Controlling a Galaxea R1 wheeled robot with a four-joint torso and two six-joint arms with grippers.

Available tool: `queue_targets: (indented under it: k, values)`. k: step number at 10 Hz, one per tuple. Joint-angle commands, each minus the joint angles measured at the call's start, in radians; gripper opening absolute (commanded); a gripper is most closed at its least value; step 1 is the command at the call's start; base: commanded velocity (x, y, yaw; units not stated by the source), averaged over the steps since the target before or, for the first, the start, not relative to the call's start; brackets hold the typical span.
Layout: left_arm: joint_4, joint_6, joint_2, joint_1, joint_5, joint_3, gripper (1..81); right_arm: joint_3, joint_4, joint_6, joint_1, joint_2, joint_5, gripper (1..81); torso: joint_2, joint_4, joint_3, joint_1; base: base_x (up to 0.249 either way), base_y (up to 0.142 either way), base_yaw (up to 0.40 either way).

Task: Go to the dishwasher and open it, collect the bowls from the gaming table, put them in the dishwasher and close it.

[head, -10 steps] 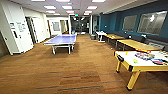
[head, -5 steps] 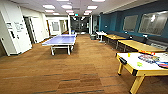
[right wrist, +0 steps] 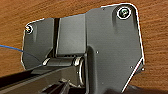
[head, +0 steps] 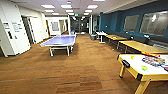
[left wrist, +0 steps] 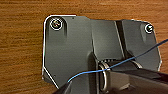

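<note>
One gaming bench point(head: 140, 65), white-topped with yellow legs, stands on the wood floor point(head: 82, 67) with what may be bowls point(head: 153, 60) stacked on it, one blue ping-pong table point(head: 60, 40) beyond; I cannot tell either tool's state.

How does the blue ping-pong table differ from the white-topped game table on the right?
The ping-pong table has a blue top on pale legs and stands far off, mid-room. The gaming table has a white top with yellow sides and legs, sits close at the right, and carries colourful items, while the blue top looks bare. Both stand on the wood-look floor.
</note>
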Motion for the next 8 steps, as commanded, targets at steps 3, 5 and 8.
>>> queue_targets:
  k: [3,5,8]
  values:
    - [0.007,0.002,-0.006,-0.052,0.054,0.0,81.1,0.004,0.002,0.002,0.054,0.003,-0.056,81.1,0.0,0.0,0.0,0.0,0.237,0.0,0.0]
    - [0.007,0.002,-0.006,-0.052,0.054,0.0,81.1,0.003,0.002,0.002,0.056,0.002,-0.056,81.1,0.001,0.0,0.0,0.001,0.182,0.0,0.0]
    - [-0.002,0.002,-0.009,-0.052,0.056,0.0,81.1,0.004,0.002,0.002,0.056,0.002,-0.058,81.1,0.001,0.0,0.0,0.002,0.072,0.0,0.0]
